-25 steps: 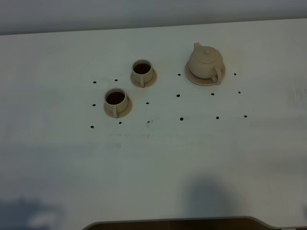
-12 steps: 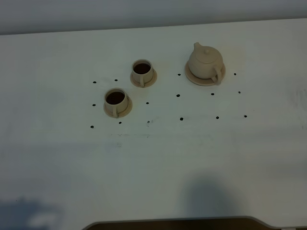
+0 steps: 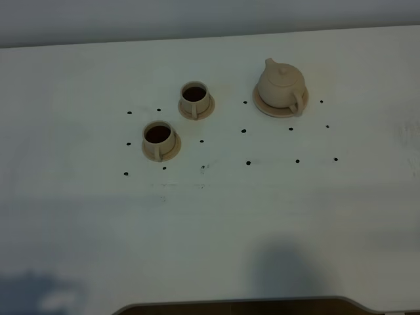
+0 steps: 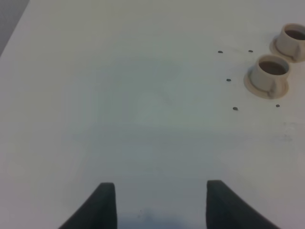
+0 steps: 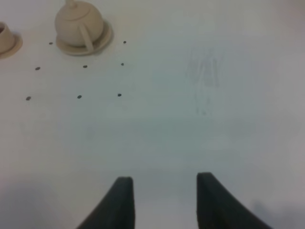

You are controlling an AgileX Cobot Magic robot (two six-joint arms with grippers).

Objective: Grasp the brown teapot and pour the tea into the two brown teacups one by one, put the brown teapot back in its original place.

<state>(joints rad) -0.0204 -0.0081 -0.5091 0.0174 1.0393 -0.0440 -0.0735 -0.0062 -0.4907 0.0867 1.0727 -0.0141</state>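
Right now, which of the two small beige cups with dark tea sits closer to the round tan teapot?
The farther-back small beige cup, next to the round tan teapot. The other cup sits nearer the front and further left.

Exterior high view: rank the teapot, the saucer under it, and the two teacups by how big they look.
1. The saucer under the teapot, widest across.
2. The teapot, nearly as wide and taller.
3. The near teacup and far teacup: these look alike, so no ranking between them.
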